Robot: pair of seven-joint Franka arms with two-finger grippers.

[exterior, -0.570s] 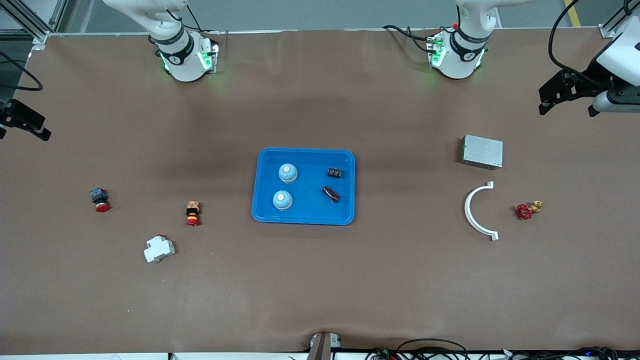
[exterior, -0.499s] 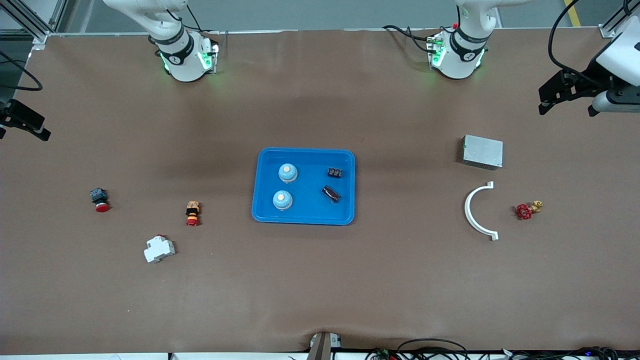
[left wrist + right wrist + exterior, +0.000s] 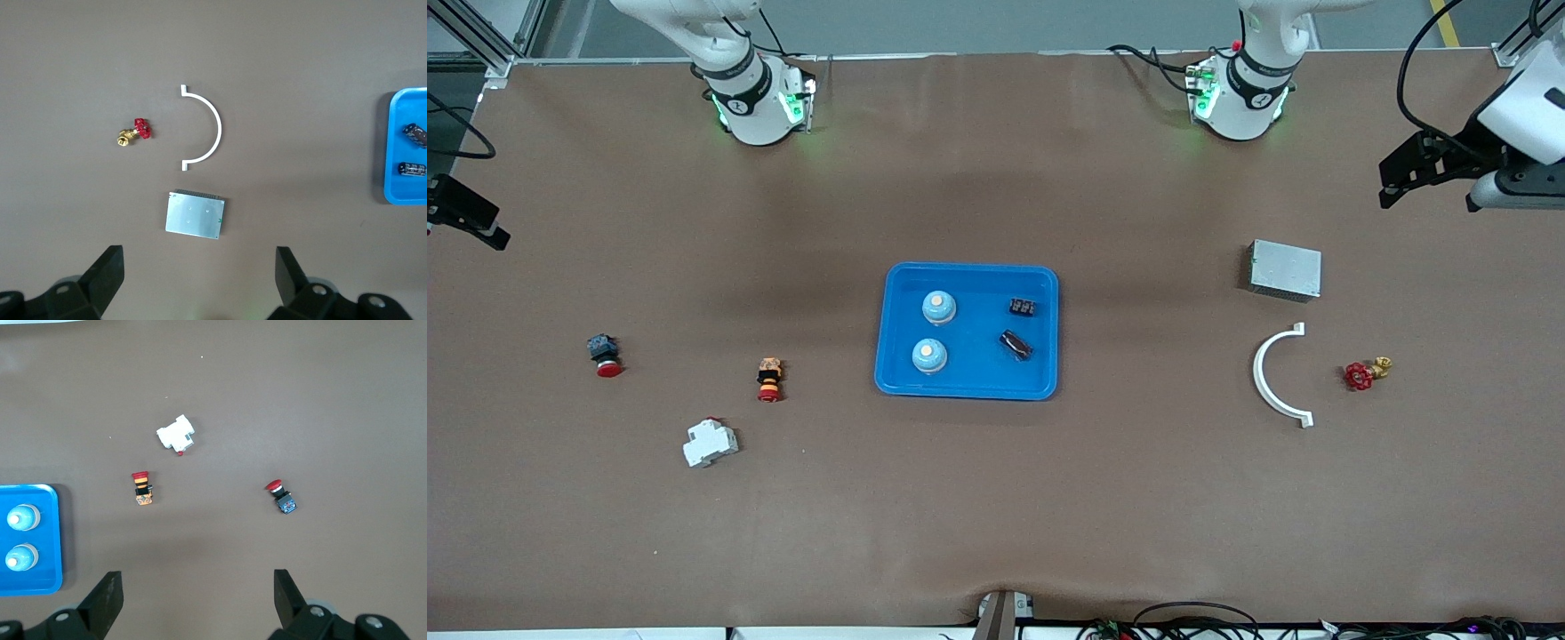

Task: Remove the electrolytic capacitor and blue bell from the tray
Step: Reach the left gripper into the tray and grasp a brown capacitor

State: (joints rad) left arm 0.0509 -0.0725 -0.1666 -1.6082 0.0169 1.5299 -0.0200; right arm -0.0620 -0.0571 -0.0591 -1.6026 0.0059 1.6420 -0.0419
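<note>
- Front view: blue tray sits mid-table, between the two arms' ends.
- In the tray: two bells on the side toward the right arm's end, one nearer the front camera than the other, apart from each other.
- Also in the tray: two dark capacitors on the side toward the left arm's end; the nearer one lies tilted.
- Left gripper hangs over the table's edge at the left arm's end, above bare table; jaws spread wide in the left wrist view, nothing between them.
- Right gripper hangs over the edge at the right arm's end; jaws likewise wide apart in the right wrist view, nothing held.
- Toward the left arm's end: grey metal box, white half-ring bracket nearer the camera, red-handled valve beside the bracket.
- Toward the right arm's end: red push button, orange-and-red switch, white breaker nearest the camera. All well apart from the tray.
</note>
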